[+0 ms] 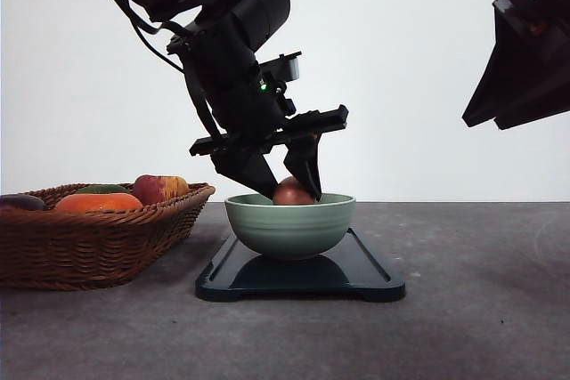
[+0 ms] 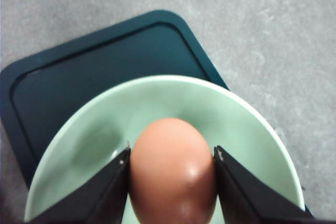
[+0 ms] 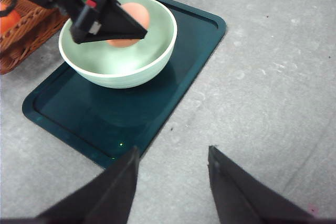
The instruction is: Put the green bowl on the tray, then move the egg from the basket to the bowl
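Your left gripper point(image 1: 283, 186) is lowered into the bowl point(image 1: 289, 225), and its fingers point(image 2: 102, 192) pinch the egg point(image 2: 173, 174) from both sides. In the left wrist view you see each finger touching the shell, with the egg between them and the pale green inside of the bowl under it. In the front view the top of the egg point(image 1: 291, 191) shows just above the rim, between the two black fingers. You cannot tell if the egg already touches the bottom of the bowl.

The bowl stands upright on the tray point(image 1: 367, 266). In the right wrist view the bowl point(image 3: 126, 72) sits toward the end of the tray point(image 3: 178, 61) that is nearer the basket point(image 3: 23, 43), and the rest of the tray is bare. The tray lies flat on the grey counter point(image 1: 481, 309).

The basket point(image 1: 98, 242) stands on the counter to the left of the tray, near it but apart. An apple point(image 1: 158, 188) and an orange fruit point(image 1: 98, 203) lie in it.

Your right gripper point(image 3: 170, 179) hangs above the counter, off to the right of the tray and clear of it. Its fingers point(image 3: 113, 192) are spread apart and hold nothing. In the front view the right arm point(image 1: 525, 60) is raised at the upper right, well apart from the bowl.
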You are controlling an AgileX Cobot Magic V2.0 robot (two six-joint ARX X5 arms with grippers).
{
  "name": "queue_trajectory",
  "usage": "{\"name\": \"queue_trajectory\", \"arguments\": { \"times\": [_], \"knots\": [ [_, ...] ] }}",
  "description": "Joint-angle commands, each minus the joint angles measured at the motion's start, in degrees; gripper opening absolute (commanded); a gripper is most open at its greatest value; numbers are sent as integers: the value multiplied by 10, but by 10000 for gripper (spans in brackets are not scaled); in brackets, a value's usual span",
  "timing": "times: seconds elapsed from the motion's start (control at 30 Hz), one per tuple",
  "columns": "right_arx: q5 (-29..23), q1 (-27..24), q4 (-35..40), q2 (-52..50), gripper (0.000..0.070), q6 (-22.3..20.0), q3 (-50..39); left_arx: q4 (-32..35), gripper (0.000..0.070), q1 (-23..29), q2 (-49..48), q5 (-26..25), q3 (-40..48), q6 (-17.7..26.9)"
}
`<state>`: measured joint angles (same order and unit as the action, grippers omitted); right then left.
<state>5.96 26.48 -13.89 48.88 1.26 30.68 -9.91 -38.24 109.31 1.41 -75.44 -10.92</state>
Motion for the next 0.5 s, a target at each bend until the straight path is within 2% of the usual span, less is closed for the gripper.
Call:
{"name": "queue_trajectory", "arguments": {
  "times": [0.0, 0.47],
  "knots": [
    [0, 3, 6, 5, 260, -4, 3, 9, 186, -5, 21, 2, -10, 8],
    [0, 3, 6, 5, 260, -4, 3, 11, 188, -5, 28, 3, -10, 8]
  ]
}}
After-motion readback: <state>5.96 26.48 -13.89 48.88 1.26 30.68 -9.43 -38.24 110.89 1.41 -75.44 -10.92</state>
